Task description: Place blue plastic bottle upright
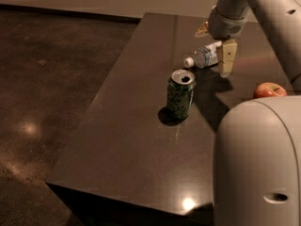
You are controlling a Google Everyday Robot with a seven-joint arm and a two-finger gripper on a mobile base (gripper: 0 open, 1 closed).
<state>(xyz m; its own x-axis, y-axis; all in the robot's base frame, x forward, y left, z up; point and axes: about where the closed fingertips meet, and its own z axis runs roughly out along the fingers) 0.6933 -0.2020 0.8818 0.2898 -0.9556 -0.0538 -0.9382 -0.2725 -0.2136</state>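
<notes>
The blue plastic bottle [203, 58] lies on its side on the dark table [136, 140], with its white cap [189, 62] pointing left toward the can. My gripper [219, 59] is lowered over the bottle's base end at the far right of the table. It is open, and its near finger [227, 58] stands in front of the bottle's bottom end. The far finger is mostly hidden behind the wrist. The bottle rests on the table and is not lifted.
A green soda can [180, 94] stands upright in front of the bottle, near the table's middle. A red apple [269, 89] lies at the right. My white arm housing [258, 164] blocks the lower right. The table's left edge drops to a dark floor [47, 102].
</notes>
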